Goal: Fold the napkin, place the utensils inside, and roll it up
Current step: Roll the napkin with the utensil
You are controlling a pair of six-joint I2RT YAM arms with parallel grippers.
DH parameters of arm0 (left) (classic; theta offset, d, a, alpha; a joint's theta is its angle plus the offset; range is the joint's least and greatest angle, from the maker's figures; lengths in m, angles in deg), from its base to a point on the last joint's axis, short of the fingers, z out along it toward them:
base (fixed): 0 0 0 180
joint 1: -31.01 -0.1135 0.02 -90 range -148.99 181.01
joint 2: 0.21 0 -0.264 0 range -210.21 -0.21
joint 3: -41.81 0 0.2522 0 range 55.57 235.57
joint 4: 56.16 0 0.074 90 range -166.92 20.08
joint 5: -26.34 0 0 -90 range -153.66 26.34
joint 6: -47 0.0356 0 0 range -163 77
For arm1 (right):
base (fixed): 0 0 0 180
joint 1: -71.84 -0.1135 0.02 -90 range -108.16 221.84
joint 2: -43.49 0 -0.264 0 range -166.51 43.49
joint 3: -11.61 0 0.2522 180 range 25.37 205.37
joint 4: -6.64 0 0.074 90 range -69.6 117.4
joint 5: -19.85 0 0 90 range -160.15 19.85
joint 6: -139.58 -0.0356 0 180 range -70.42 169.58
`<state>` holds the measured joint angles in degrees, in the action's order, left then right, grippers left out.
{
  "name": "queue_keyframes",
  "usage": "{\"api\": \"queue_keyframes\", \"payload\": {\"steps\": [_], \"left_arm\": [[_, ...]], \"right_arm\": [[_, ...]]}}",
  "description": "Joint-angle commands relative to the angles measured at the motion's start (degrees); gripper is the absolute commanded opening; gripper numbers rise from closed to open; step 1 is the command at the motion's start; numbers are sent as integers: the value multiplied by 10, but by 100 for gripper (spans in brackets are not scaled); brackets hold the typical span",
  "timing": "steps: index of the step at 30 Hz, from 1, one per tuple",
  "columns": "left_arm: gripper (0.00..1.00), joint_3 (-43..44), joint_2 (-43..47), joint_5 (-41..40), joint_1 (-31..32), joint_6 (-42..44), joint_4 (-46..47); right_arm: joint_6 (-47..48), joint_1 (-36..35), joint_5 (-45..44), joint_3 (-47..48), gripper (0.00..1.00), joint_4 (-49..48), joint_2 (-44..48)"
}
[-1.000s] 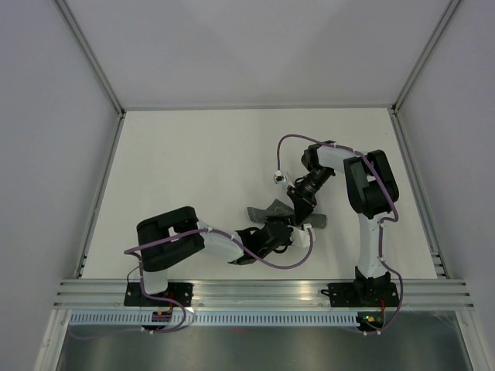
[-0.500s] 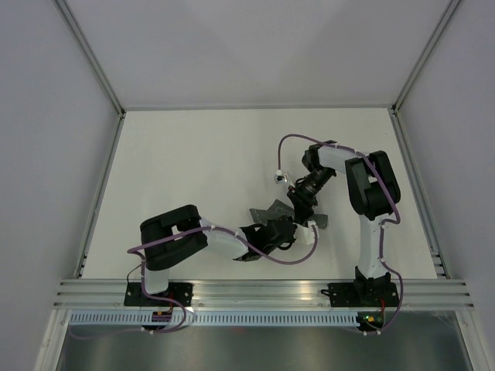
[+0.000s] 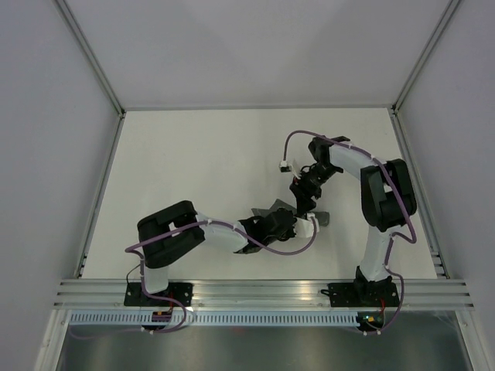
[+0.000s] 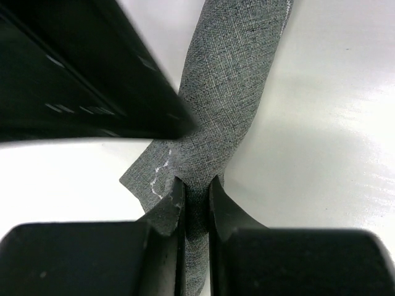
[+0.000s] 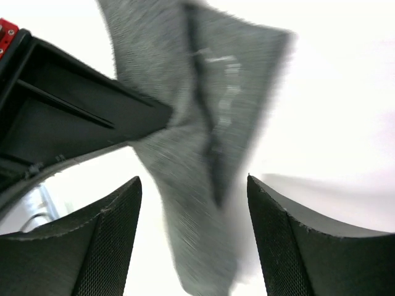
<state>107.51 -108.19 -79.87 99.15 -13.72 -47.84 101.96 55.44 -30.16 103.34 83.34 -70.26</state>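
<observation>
The left gripper (image 4: pixel 196 206) is pinched tight on a fold of the napkin (image 4: pixel 231 74). Its wrist camera shows the two fingers (image 4: pixel 165 216) pressed together with only grey cloth between them. A twisted band of the cloth runs away from them over the white table (image 4: pixel 333 123). Only part of that grip can be made out from overhead.

The right gripper (image 5: pixel 192 185) stands with its fingers (image 5: pixel 105 246) wide apart, the same cloth showing below the gap. Its own view is blurred, so I cannot tell whether it touches the napkin.

From above, the left arm (image 3: pixel 220 236) lies low, stretched rightward from its base. The right arm (image 3: pixel 383 197) rises, then bends back leftward with its wrist pointing down. Both grippers meet over the bunched napkin (image 3: pixel 322 219), which lies on the table's near half, a little right of centre.
</observation>
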Motion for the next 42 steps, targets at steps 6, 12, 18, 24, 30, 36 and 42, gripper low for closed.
{"api": "queue_keyframes", "payload": {"steps": [6, 12, 18, 24, 30, 36, 42], "left_arm": [[2, 10, -13, 153, -15, -85, -145], [3, 47, -14, 240, -69, -119, -206], [7, 144, -45, 389, -146, -141, -323], [11, 227, -100, 472, -183, -138, -404], [17, 314, -170, 555, -208, -134, -493], [19, 378, -217, 623, -230, -132, -556], [21, 416, -245, 640, -234, -129, -587]], "right_arm": [[-50, 68, 22, 4, 76, -113, 100], [-63, 152, 71, -39, 75, -176, 154], [-40, 200, 70, -168, 76, -292, 280], [13, 196, 82, -270, 84, -317, 372], [21, 124, 19, -340, 83, -371, 415], [0, 4, -87, -431, 85, -467, 472], [-12, -69, -155, -447, 85, -508, 434]]}}
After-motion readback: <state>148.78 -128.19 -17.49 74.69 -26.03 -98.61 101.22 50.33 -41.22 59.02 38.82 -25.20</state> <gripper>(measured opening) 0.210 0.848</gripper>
